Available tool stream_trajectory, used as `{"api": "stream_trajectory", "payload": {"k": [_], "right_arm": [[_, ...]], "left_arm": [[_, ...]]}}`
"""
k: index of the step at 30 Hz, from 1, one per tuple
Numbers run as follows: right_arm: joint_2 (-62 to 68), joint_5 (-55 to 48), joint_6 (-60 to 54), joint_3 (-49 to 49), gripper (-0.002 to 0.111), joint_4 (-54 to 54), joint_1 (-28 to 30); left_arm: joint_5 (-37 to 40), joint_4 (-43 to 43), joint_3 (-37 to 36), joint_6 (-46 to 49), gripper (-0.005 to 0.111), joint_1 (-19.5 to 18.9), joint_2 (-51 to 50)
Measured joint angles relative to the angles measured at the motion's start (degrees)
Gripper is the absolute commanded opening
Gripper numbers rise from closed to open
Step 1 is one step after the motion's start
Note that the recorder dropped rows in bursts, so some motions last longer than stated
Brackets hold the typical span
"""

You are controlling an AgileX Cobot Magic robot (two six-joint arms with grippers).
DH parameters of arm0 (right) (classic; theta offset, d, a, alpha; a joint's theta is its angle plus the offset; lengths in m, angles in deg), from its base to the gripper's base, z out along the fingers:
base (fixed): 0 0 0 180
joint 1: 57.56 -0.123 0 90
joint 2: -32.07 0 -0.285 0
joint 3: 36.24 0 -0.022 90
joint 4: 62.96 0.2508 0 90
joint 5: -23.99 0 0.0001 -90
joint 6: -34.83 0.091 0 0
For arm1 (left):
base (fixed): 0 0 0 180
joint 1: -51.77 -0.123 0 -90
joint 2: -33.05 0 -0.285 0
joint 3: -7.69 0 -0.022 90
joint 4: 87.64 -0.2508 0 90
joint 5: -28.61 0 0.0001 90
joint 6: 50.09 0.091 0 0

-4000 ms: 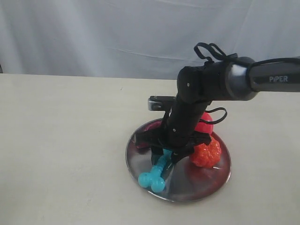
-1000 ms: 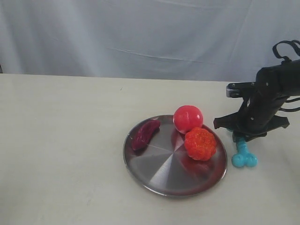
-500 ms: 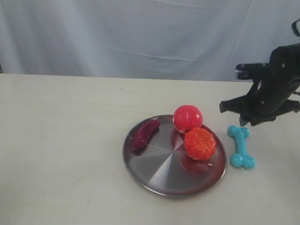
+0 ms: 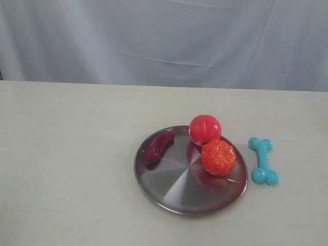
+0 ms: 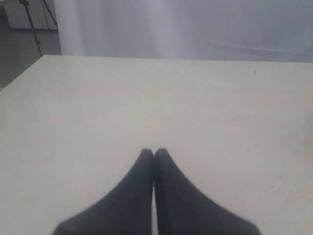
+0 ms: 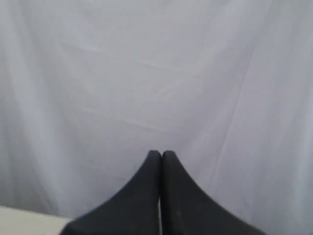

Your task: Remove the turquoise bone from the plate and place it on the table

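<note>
Well, left hand [image 5: 154, 152] & right hand [image 6: 161, 153] prob. closed.

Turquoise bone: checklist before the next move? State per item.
1. The turquoise bone is off the plate and lies on the table: ok.
2. Bone apart from the plate's rim: ok.
3. The dark purple toy, red ball and orange bumpy ball are on the plate: ok.
4. The left gripper is shut and empty, over bare table: ok.
5. The right gripper is shut and empty, facing the white curtain: ok.
6. Arm poses, neither arm in the exterior view: cannot tell.
</note>
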Motion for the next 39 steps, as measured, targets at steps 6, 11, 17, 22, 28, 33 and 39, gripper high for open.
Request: {"api": "stream_trajectory", "payload": {"k": [6, 11, 17, 22, 28, 33, 39], "right_arm": [[-14.77, -7.11, 0.0, 0.0, 0.0, 0.0, 0.0], [-18.68, -8.93, 0.0, 0.0, 0.0, -0.09, 0.0], [-22.6, -9.08, 0.0, 0.0, 0.0, -0.09, 0.0], [-25.39, -9.31, 0.0, -0.1, 0.0, -0.09, 0.0], [-28.28, -9.53, 0.39, -0.1, 0.0, -0.09, 0.0], [-29.97, -9.5, 0.39, -0.1, 0.0, -0.09, 0.0], [-32.63, -9.56, 0.39, -0.1, 0.0, -0.09, 0.0]], "left_arm": [[0.0, 0.0, 0.0, 0.0, 0.0, 0.0, 0.0], [0.0, 0.0, 0.0, 0.0, 0.0, 0.0, 0.0], [0.0, 0.0, 0.0, 0.0, 0.0, 0.0, 0.0], [0.0, 0.0, 0.0, 0.0, 0.0, 0.0, 0.0], [0.0, 0.0, 0.0, 0.0, 0.0, 0.0, 0.0], [0.0, 0.0, 0.0, 0.0, 0.0, 0.0, 0.0], [0.0, 0.0, 0.0, 0.0, 0.0, 0.0, 0.0]]}}
